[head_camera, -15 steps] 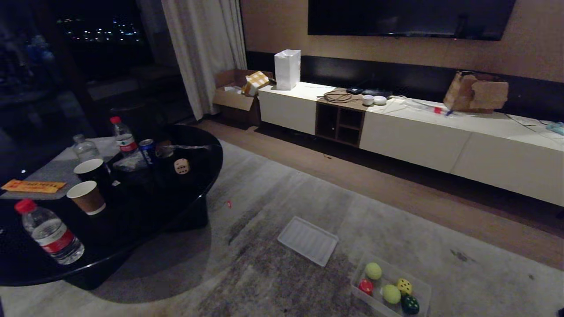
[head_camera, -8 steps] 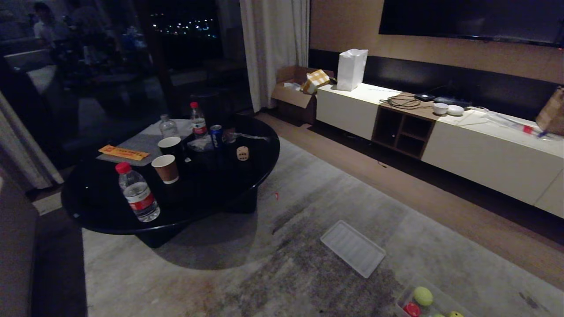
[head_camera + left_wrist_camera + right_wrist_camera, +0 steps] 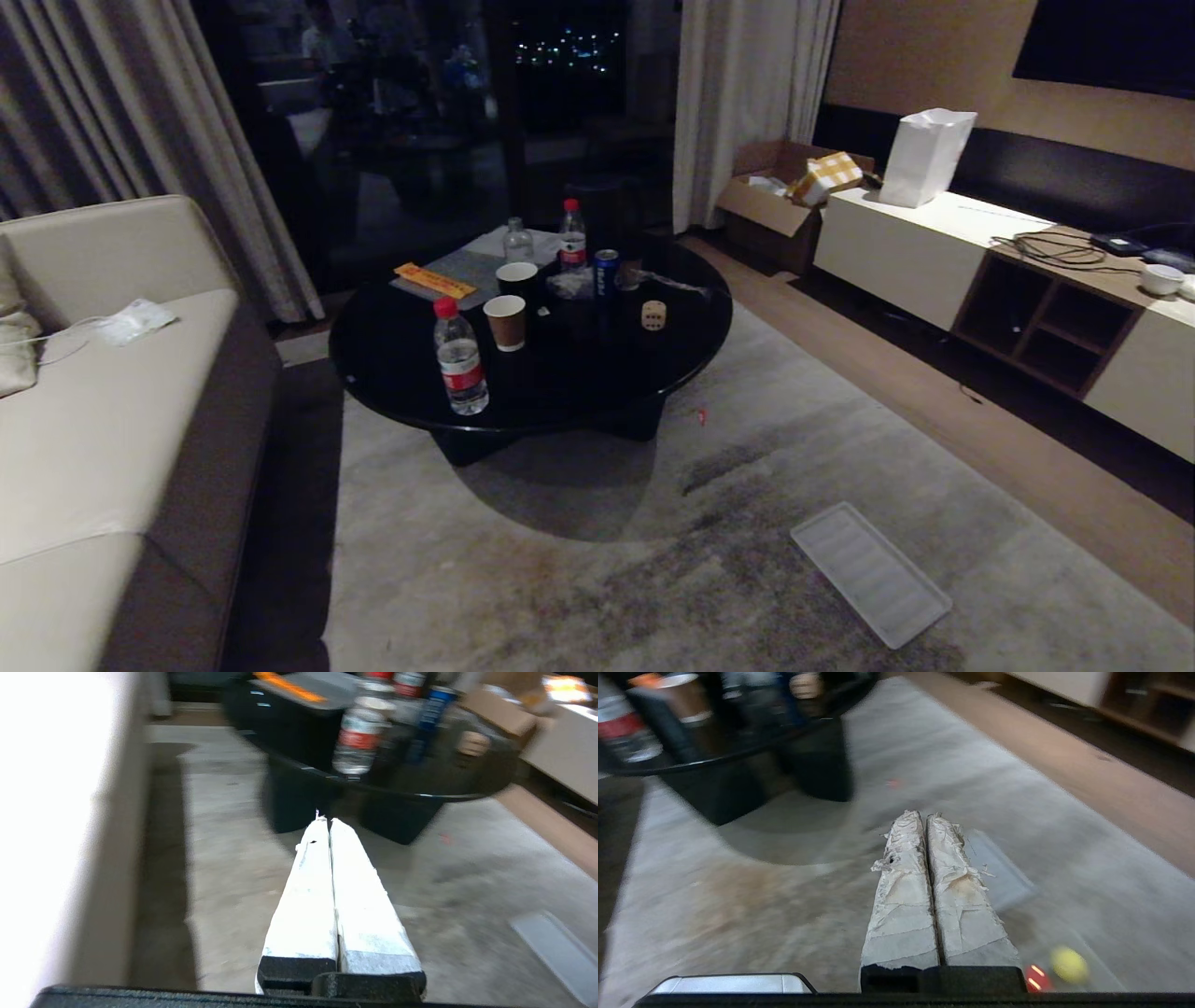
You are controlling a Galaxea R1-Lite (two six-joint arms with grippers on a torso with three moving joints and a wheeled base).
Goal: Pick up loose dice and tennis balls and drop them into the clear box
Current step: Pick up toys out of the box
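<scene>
**Inspector:** Where does the die stand?

**Assistant:** The tan die sits on the round black table, centre of the head view, just right of a blue can. Paper cups and water bottles stand to its left.

**Inspector:** The balls and the box?

**Assistant:** One yellow-green ball shows blurred at the lower right of the right wrist view, beside a red piece. The box walls cannot be made out there. A ribbed white lid lies on the carpet, lower right of the head view.

**Inspector:** The grippers?

**Assistant:** Neither arm appears in the head view. The left gripper hangs above the carpet, jaws pressed together, empty. The right gripper is likewise pressed together, holding nothing.
</scene>
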